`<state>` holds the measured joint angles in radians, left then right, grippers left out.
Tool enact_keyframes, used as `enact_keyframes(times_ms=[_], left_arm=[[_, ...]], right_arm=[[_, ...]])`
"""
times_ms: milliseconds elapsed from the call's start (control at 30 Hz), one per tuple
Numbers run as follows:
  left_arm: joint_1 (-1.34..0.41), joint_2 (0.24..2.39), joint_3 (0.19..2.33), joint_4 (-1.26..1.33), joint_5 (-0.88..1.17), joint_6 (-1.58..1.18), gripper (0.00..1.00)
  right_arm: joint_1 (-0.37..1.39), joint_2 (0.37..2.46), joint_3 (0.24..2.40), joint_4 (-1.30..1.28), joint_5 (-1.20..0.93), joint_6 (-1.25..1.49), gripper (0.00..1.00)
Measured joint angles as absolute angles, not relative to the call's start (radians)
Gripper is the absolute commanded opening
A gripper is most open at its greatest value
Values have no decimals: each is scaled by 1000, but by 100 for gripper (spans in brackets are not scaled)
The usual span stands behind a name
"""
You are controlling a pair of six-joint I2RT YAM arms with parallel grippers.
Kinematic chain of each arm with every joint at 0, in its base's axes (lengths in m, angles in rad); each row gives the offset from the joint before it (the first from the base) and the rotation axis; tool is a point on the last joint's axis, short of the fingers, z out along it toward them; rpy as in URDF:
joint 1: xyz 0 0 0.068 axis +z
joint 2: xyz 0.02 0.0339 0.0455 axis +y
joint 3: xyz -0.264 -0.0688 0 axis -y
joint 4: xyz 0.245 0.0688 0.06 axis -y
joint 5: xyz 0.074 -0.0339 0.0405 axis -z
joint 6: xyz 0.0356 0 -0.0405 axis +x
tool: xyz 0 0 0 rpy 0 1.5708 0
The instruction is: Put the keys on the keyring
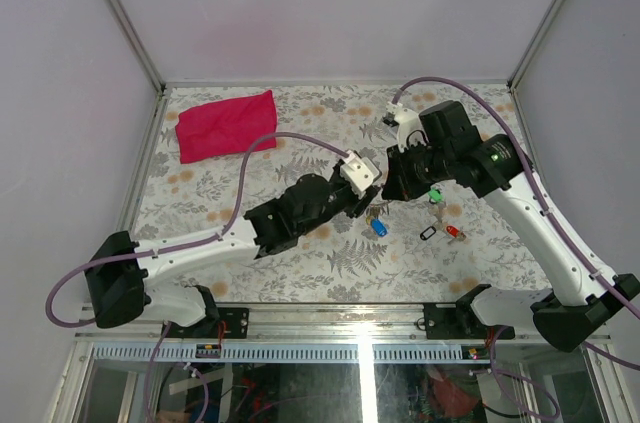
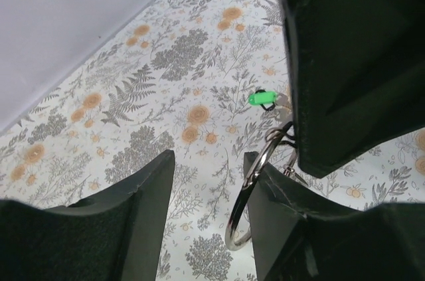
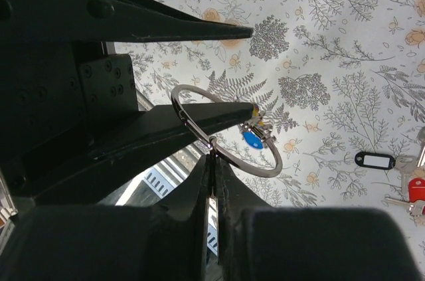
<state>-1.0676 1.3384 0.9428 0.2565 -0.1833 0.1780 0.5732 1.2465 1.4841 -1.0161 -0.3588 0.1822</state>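
Right fingers (image 3: 196, 196): pressed together, pinching the rim of the keyring (image 3: 268, 163), which stands up from their tips in the right wrist view
Left fingers (image 2: 143, 204): spread, with a clear gap between them; the keyring sits in that gap against the inner face of one finger and apart from the other
Keyring, position: held above the tabletop (image 1: 300, 103) near its middle, where the two arms meet; from overhead I cannot pick it out, as the wrists cover it
Unclear to me: whether the tip of the nearer left finger passes through the ring or only lies across it
Blue key (image 3: 252, 139): hanging from the ring, above the tabletop, its upper end hidden by that finger tip
Green key (image 2: 263, 98): on the tabletop beyond the ring; only its head is plain, and the metal part runs behind the right arm's dark body
Black tag (image 3: 375, 159): flat on the tabletop, white label showing
Red key (image 3: 416, 188): just beside the black tag, cut off by the frame edge
Red cloth (image 1: 226, 124): far left of the tabletop, well apart from the keys
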Motion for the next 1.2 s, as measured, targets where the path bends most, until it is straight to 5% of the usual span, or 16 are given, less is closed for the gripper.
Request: enact_keyframes(times_ms=[467,767,1200], left_arm=[[-1164,1344,942,322,-247,330,43],[-1217,1376,952,321,-279,413,0],[-1230,1372,971,327,-314,344,0]], right_arm=[[573,1246,1495,-1082,-363,150,1],[573,1246,1496,-1101,-367,127,1],[570,1119,1391,-963,-360,120,11]])
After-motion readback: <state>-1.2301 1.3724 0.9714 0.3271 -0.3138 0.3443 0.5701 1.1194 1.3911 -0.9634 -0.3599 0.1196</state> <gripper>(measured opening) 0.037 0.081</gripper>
